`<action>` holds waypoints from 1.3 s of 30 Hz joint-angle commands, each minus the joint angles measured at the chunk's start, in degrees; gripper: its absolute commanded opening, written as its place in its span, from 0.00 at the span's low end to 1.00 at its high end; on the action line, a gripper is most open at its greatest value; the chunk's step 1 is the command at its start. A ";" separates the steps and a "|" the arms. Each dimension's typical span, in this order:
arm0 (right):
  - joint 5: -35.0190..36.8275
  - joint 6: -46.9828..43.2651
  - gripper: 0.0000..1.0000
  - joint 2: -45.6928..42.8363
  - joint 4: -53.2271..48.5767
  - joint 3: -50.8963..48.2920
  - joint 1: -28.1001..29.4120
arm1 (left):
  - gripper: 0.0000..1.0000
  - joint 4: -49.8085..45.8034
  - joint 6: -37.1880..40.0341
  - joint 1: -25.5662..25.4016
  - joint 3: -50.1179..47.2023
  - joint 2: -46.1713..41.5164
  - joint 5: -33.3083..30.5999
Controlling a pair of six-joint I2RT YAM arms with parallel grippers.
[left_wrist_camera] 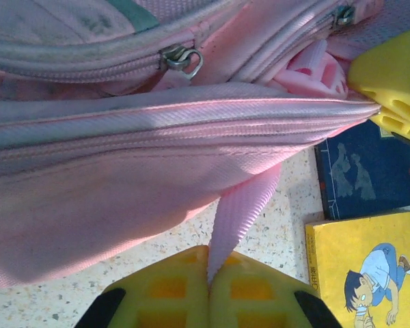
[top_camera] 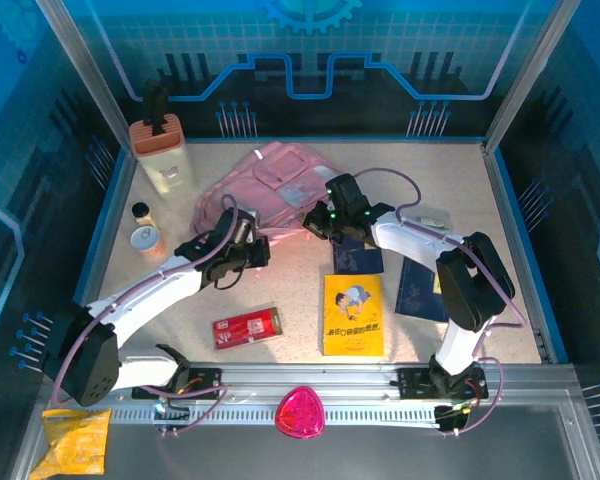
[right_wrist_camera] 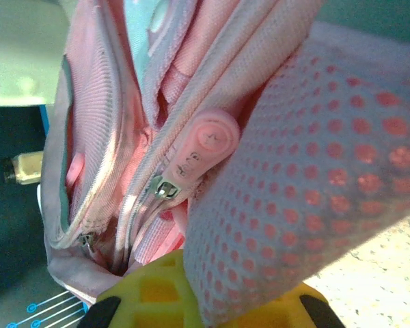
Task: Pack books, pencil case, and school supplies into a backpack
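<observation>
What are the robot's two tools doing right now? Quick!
Left tool: closed on the strap.
Right tool: closed on the backpack.

left pincer (left_wrist_camera: 208,270), right pincer (right_wrist_camera: 208,295) closed

You've got a tall beige box (top_camera: 161,150) with a black top standing at the counter's (top_camera: 290,285) far-left corner. Two small round jars (top_camera: 143,228) sit just before it. There's a pink rounded object (top_camera: 300,412) on the near rail and a yellow packet (top_camera: 73,441) at near left.
</observation>
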 commanded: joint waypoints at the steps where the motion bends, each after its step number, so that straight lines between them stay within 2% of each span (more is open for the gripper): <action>1: 5.25 -3.46 0.00 -1.65 -2.44 1.19 -3.09 | 0.00 -7.56 1.85 3.21 0.57 -1.77 -1.21; 4: 3.79 -3.67 0.00 -2.05 -2.49 1.25 -4.53 | 0.00 -9.07 3.00 4.00 1.54 -2.37 0.18; 7: 3.33 -4.93 0.00 -2.13 -3.06 2.39 -4.57 | 0.00 -9.13 4.14 4.17 3.16 -1.84 10.01; 8: 3.23 -4.97 0.00 -1.97 -3.14 2.67 -4.52 | 0.07 -8.21 4.16 3.63 3.31 -1.54 13.98; 9: 2.94 -4.86 0.00 -1.68 -3.01 2.91 -4.42 | 0.21 -6.95 4.76 2.69 3.25 -1.43 17.08; 10: 2.56 -4.63 0.00 -1.43 -2.83 3.01 -4.41 | 0.30 -6.48 5.20 1.89 3.39 -1.65 18.25; 13: 1.18 -3.78 0.00 -1.31 -2.63 3.39 -4.46 | 0.44 -8.80 6.13 0.69 4.77 -4.12 15.21; 16: 0.01 -2.93 0.00 -2.46 -2.03 3.39 -4.31 | 0.48 -11.36 6.74 0.79 6.14 -6.38 8.14; 22: -2.44 -1.12 0.00 -5.26 -0.83 3.66 -3.74 | 0.52 -9.12 6.23 -0.27 8.86 -2.02 8.93; 26: -0.66 -0.72 0.04 -6.36 -1.00 3.48 -2.20 | 0.52 -1.88 -0.37 -1.90 7.98 -0.32 9.86; 29: -0.68 1.22 0.06 -5.31 0.23 2.34 -0.86 | 0.53 3.94 -6.84 -3.57 5.24 0.46 6.29; 32: -0.90 3.75 0.08 -4.27 3.26 0.05 0.08 | 0.53 11.69 -13.96 -4.03 1.22 1.49 6.24; 36: -1.92 3.97 0.20 -2.81 3.55 -0.84 1.02 | 0.52 12.28 -18.83 -4.66 -1.14 3.19 -0.56; 38: -1.08 3.94 0.32 -3.12 3.19 -2.70 0.50 | 0.50 13.32 -20.47 -2.74 -3.31 3.95 -2.64; 39: -1.36 4.22 0.35 -3.36 4.18 -4.14 0.07 | 0.50 13.49 -20.87 -1.88 -4.06 4.42 -3.25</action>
